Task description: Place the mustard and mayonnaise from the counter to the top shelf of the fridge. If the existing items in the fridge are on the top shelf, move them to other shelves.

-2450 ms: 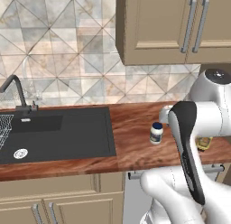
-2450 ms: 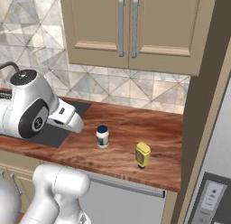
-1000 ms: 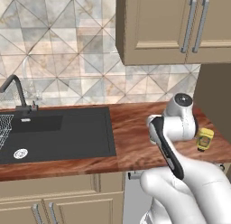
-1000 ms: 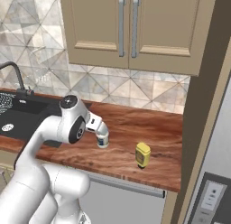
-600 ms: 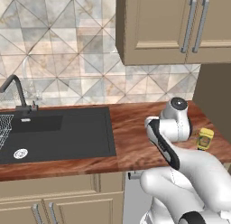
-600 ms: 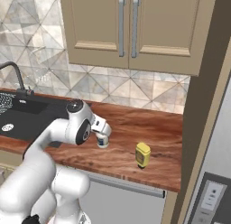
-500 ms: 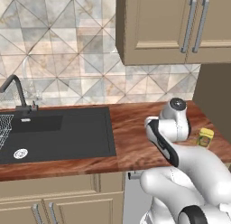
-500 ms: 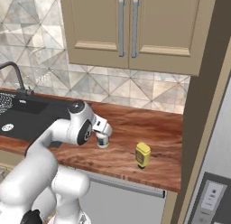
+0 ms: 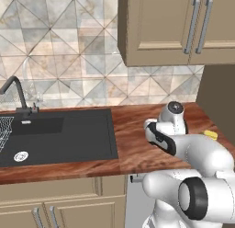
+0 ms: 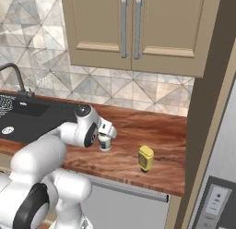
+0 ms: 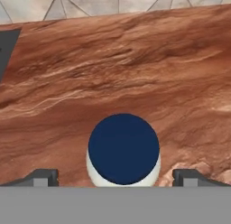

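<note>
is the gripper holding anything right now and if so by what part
Nothing is held. The gripper is open above the mayonnaise, one of its fingers on either side of the dark lid, not touching it.

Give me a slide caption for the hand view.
Open gripper poised directly above the mayonnaise jar on the wooden counter.

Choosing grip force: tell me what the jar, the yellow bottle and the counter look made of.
Jar: smooth white body, probably plastic or glass; matte dark blue lid, likely plastic.
Yellow bottle: opaque, even yellow, looks like squeeze plastic.
Counter: reddish-brown streaked grain, wood or wood-look laminate, low sheen.
</note>
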Available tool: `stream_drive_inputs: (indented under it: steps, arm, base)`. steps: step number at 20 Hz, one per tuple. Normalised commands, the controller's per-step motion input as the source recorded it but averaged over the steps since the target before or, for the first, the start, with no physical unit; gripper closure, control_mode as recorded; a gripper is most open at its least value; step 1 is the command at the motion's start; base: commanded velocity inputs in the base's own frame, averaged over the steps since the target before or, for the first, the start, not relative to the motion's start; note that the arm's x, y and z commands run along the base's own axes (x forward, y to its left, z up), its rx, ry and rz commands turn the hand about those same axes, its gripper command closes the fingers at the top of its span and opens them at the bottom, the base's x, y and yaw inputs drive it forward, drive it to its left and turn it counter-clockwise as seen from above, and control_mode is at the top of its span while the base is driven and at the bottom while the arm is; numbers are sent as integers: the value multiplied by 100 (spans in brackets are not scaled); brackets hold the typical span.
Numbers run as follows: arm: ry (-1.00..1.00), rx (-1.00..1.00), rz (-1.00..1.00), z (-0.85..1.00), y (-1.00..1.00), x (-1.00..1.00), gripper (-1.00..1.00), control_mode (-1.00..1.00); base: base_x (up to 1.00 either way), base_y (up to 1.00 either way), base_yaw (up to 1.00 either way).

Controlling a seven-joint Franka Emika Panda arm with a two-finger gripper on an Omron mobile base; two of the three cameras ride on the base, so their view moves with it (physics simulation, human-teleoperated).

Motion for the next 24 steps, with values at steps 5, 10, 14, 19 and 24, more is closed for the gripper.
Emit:
stream_drive_inputs:
  steps: [5, 10, 14, 19, 24]
  arm:
    - [0, 0, 0, -25, -1, 30, -100, -100]
    - [0, 0, 0, -26, -4, 20, -100, -100]
    - [0, 0, 0, -17, -2, 11, -100, -100]
    - [0, 0, 0, -4, 0, 0, 100, -100]
    - [1, 0, 0, 0, 0, 0, 100, -100]
  base:
    - [0, 0, 0]
    - [0, 0, 0]
    - [0, 0, 0]
    - [0, 0, 0]
    - [0, 0, 0]
